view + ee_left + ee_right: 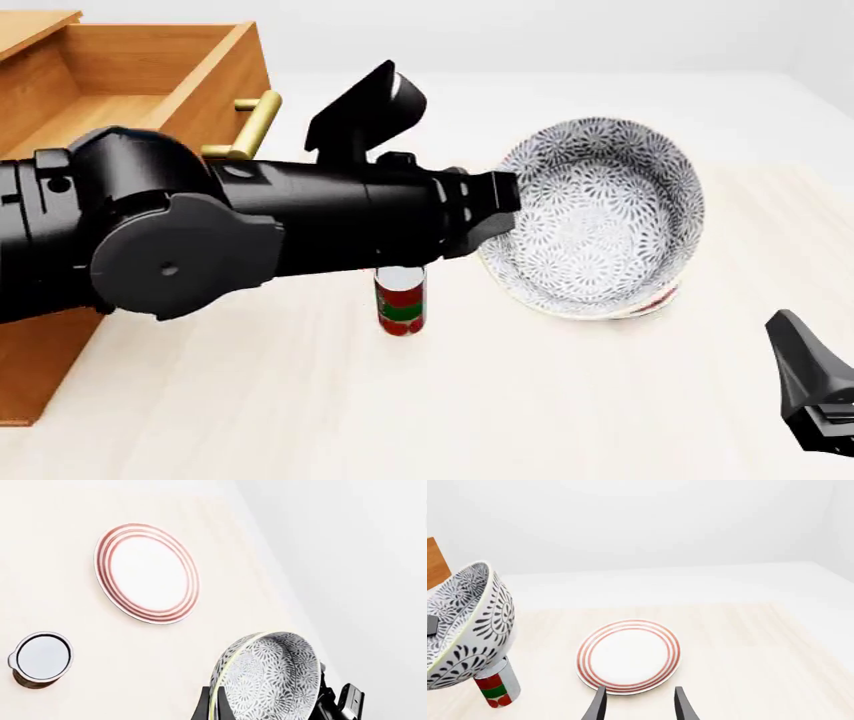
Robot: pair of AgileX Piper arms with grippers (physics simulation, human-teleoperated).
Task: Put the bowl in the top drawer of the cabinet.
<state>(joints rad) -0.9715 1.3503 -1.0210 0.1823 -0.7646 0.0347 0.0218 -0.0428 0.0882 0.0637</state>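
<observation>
Half done: my left gripper [501, 215] clamps the blue-grey speckled ceramic bowl [601, 215] airborne (right gripper [639, 702] idle, fingers apart); open light-brown wooden top drawer [200, 80] still needs it.

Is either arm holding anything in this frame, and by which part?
The left gripper holds the speckled bowl by its rim, tipped on edge above the table. The right gripper is open and holds nothing.

A bare simulated tabletop scene: plain white table [561, 400], featureless white surround, flat rendered plate [628, 656].
</observation>
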